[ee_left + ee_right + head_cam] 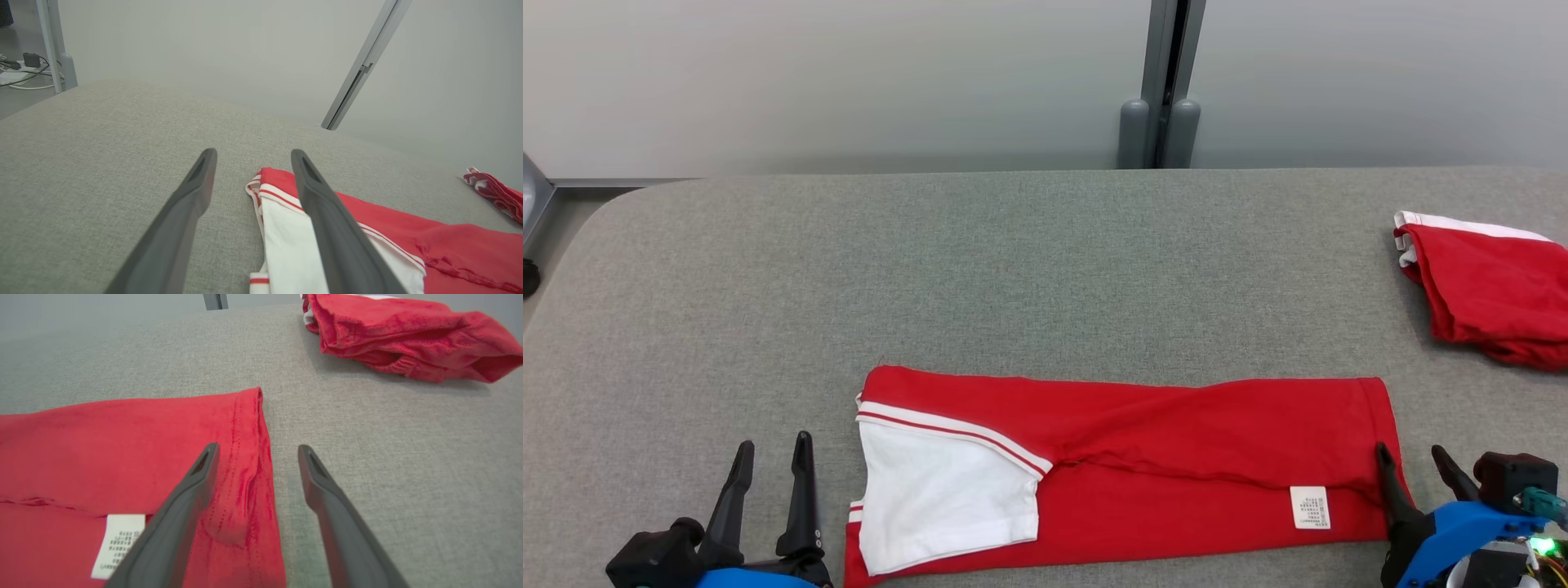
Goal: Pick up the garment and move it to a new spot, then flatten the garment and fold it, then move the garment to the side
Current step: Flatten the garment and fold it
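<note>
**Folded red shirt lies between two spread pincers**

A red shirt, folded into a long band, lies flat on the grey fabric tabletop, running left to right before the robot. A white sleeve edged with red-and-white striping lies on top at the shirt's left end. A small white care label shows near its right end, and a creased fold line crosses the shirt lengthwise.

The left pincer stands just off the shirt's left end, over bare tabletop, its fingers spread and holding nothing. The right pincer straddles the shirt's right hem, likewise spread and empty. One of its fingers is over the stitched hem beside the label, the other over bare tabletop just off the shirt's edge. Whether the first finger touches the fabric cannot be told.

A second red garment with white trim lies bunched well beyond the shirt's far right corner. Behind the shirt, past the tabletop's far edge, a grey post rises against a pale wall.
</note>
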Robot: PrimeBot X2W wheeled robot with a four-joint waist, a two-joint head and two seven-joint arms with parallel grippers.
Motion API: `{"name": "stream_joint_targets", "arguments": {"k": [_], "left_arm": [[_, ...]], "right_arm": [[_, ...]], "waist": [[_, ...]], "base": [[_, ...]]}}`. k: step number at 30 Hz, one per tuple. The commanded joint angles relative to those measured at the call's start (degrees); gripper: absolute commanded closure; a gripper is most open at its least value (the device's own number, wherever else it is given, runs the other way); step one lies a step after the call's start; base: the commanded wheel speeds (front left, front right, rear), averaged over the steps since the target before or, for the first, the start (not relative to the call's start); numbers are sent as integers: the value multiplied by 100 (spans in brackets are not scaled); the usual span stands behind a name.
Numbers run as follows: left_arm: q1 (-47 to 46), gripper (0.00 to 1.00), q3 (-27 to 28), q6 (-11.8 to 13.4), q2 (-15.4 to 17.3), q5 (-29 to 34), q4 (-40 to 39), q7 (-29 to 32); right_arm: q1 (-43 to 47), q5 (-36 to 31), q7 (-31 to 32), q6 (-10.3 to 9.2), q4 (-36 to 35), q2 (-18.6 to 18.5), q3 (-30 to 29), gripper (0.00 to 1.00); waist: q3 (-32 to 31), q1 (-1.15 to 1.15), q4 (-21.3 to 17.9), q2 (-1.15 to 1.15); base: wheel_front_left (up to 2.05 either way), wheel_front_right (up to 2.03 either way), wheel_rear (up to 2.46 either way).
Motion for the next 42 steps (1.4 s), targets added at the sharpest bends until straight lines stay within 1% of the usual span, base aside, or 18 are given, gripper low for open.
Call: {"name": "stream_joint_targets", "arguments": {"k": [1,8,9,10,11,13,14,16,19,23,27,29,32,34,37,42], "left_arm": [[-129,0,37,4,-6,67,19,-24],[-232,0,52,84,-49,216,43,-25],[-241,0,78,86,-79,199,25,-24],[-240,0,94,78,-96,170,17,-25],[-238,0,102,64,-102,165,9,-25],[-234,0,115,38,-106,183,2,-25],[-235,0,119,31,-110,190,1,-25],[-244,0,135,28,-114,204,-2,-25],[-246,0,168,21,-114,231,-23,-25],[-272,0,161,19,-119,260,-48,-25],[-300,0,132,6,-122,277,-63,-25],[-325,0,118,8,-129,280,-70,-25],[-333,0,93,-1,-141,280,-61,-25],[-332,0,84,-10,-142,276,-51,-24],[-354,0,52,-35,-146,286,-25,-25],[-381,0,-23,-77,-167,282,48,-14]], "right_arm": [[-141,-132,61,0,116,-91,28,0],[-460,-210,153,0,805,-159,207,0],[-485,-182,151,0,898,-153,225,18],[-504,-172,139,0,999,-148,229,44],[-515,-158,129,0,1102,-145,240,55],[-531,-123,70,0,1274,-130,249,68],[-540,-100,61,0,1356,-122,259,73],[-574,-64,-10,-1,1480,-120,262,99],[-705,-10,-191,-6,1546,-165,214,100],[-922,84,-419,-7,1459,-329,54,100],[-983,170,-487,-5,1181,-537,-178,100],[-904,190,-443,-5,985,-660,-326,100],[-760,252,-331,-3,656,-750,-541,100],[-736,302,-272,-2,548,-735,-604,100],[-647,466,-98,0,218,-601,-621,100],[-461,884,253,0,-388,-232,-151,100]], "waist": [[42,0,18,0],[188,0,91,0],[202,0,104,0],[214,0,114,0],[226,0,123,0],[247,0,136,0],[257,0,138,0],[278,0,131,0],[296,0,83,0],[298,0,-41,0],[270,0,-170,0],[253,0,-230,0],[235,0,-316,0],[227,0,-341,0],[212,0,-386,0],[134,0,-341,0]], "base": [[0,0,0],[0,0,0],[0,0,0],[0,0,0],[0,0,0],[0,0,0],[0,0,0],[0,0,0],[0,0,0],[0,0,0],[0,0,0],[0,0,0],[0,0,0],[0,0,0],[0,0,0],[0,0,0]]}}
